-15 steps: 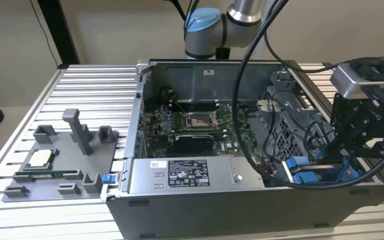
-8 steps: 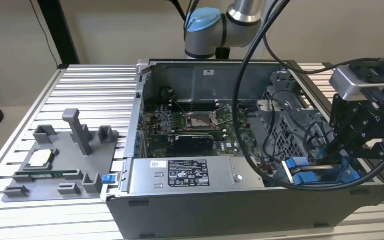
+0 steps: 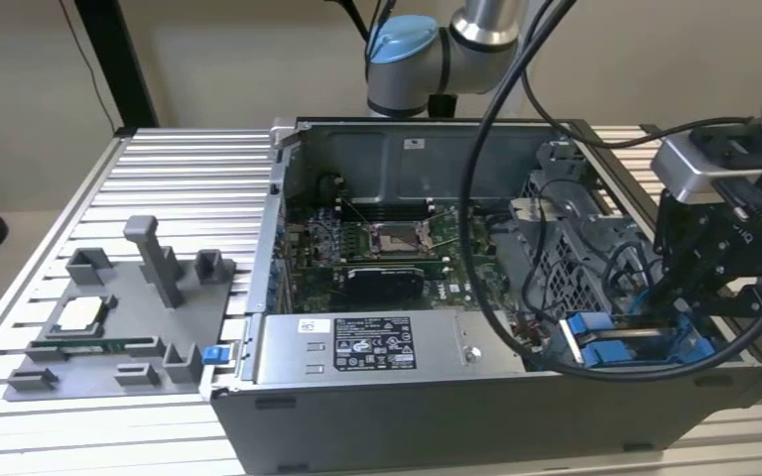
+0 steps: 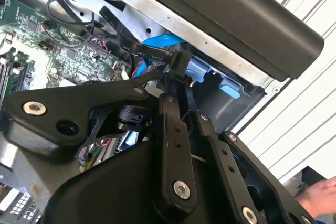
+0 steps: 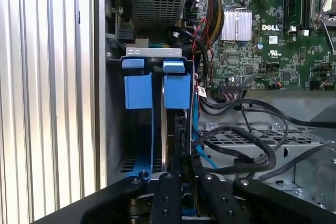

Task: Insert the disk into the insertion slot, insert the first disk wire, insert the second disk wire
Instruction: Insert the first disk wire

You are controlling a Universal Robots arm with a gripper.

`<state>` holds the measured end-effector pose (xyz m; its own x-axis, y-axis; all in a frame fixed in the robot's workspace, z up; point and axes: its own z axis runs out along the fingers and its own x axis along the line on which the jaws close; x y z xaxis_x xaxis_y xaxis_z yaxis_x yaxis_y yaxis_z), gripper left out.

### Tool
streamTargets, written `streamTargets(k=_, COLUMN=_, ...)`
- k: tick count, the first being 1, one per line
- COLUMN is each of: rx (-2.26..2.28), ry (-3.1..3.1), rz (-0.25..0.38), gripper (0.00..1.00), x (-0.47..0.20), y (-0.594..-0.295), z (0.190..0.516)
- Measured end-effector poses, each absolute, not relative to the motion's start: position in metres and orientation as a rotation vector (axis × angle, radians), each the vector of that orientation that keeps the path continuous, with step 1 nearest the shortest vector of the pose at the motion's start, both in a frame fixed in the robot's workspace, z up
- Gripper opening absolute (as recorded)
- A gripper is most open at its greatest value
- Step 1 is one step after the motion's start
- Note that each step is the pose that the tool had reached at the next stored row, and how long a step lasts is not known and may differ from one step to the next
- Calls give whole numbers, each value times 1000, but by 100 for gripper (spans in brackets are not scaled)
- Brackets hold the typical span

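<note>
One ribbed aluminium desk (image 3: 183, 169) carries everything, with a plain beige wall (image 3: 222, 59) and a black upright post (image 3: 114, 59) behind it. An open computer case (image 3: 487, 412) lies on its side in the middle of the desk. Its motherboard (image 3: 381, 253) faces up, and a grey labelled power-supply box (image 3: 354, 345) runs along its near wall. Beside the case, toward the exterior view's left, sits a grey fixture tray (image 3: 156, 322) holding small parts. Behind the case rises the arm (image 3: 415, 50), and black cables (image 3: 487, 198) loop down from it across the case's interior. The arm's wrist end hangs over the case's corner toward the exterior view's right, with the jaws lowered at the drive bay there. In the first wrist view the disk (image 5: 177, 92) stands in that bay in line with the jaws. It is seen edge-on, so its label is hidden and only its blue frame and a thin dark edge show. A second blue carrier frame (image 5: 137, 90) stands just beside it, nearer the case's side wall. The tool's black jaws are closed together in both wrist views, but I cannot tell whether they are closed on anything. A black flat-cable connector (image 4: 181, 64) sits by the blue frame; whether it is seated cannot be made out. Outside the case, what looks like a person's hand (image 4: 321, 196) is cut off at the picture's corner.
</note>
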<state>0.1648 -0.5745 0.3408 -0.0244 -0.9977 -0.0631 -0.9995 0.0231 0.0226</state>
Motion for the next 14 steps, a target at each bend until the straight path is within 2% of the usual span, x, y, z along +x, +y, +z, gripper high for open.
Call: streamTargets(k=14, rx=-2173, ry=2225, rz=90, gripper=0, x=161, y=-574, z=333)
